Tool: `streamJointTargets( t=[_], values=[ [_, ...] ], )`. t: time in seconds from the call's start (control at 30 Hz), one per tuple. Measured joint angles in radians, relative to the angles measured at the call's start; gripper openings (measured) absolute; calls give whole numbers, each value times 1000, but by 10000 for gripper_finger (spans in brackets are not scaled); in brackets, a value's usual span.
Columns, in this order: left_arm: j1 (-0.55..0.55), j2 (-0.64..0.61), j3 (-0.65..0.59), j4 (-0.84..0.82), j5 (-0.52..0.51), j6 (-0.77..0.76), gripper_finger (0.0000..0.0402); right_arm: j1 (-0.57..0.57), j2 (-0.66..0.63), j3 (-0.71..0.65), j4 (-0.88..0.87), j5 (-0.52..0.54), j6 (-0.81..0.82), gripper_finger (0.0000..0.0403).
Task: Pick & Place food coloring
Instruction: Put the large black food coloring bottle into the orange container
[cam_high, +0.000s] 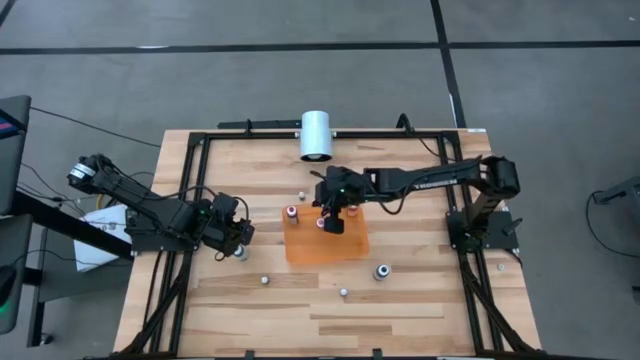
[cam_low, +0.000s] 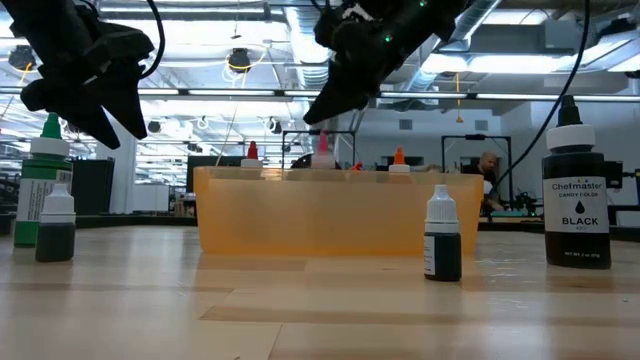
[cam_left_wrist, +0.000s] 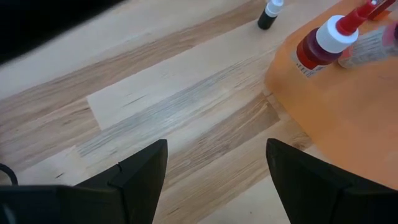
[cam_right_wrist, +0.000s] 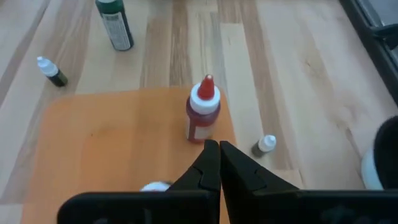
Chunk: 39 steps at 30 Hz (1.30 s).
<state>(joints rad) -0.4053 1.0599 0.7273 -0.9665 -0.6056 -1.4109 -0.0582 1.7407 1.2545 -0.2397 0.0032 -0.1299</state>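
Note:
An orange tray (cam_high: 340, 248) lies mid-table. A red-topped food coloring bottle (cam_right_wrist: 203, 112) stands on it, and it also shows in the left wrist view (cam_left_wrist: 320, 45). A second red-topped bottle (cam_high: 322, 222) stands on the tray next to my right gripper. My right gripper (cam_right_wrist: 219, 145) is shut and empty above the tray, just short of the first bottle. My left gripper (cam_left_wrist: 217, 155) is open and empty above bare wood beside the tray's left edge. It also shows in the high view (cam_high: 240, 237).
More bottles stand on the wood: a tall green one (cam_right_wrist: 115, 25), a small dark one (cam_right_wrist: 53, 71), one beside the tray (cam_right_wrist: 264, 145), a black one (cam_low: 575, 200) and a small one (cam_low: 443, 235). A white cylinder (cam_high: 317, 135) sits at the far edge.

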Motion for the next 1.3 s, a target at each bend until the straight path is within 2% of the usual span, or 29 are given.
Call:
streamJointTargets(
  t=[0.9,1.07,1.3],
  values=[
    [0,0,0,0,16,9,265,-8,-47,0,-65,24,-9,0],
    [0,0,0,7,16,20,265,63,-129,1,-130,20,-8,0],
    [0,0,0,52,16,66,265,239,-183,1,-328,26,77,0]
  ],
)
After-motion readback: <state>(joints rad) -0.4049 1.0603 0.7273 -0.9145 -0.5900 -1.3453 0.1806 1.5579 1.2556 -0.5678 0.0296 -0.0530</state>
